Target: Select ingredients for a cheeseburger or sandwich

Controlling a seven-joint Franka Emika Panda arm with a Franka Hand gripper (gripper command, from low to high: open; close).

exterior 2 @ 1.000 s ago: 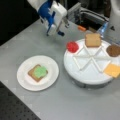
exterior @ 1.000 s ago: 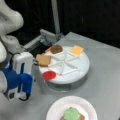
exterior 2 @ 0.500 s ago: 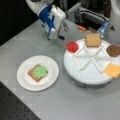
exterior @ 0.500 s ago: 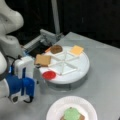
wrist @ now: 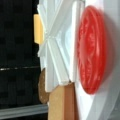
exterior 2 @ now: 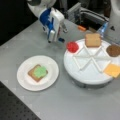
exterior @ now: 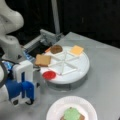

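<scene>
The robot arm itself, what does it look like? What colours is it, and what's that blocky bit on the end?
The arm is made of rounded, glossy white segments. The blocky end is its gripper: a white boxy body with bright blue panels, showing in both front views. Small dark parts sit at its lower end, near the fingers. No markings can be made out on it.

No readable text, brand or number appears on anything in these views.

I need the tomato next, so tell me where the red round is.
The red round lies on the outer rim of the white divided tray, at that front view's left edge of the tray, beside the toast square and nearest the end effector.
</scene>
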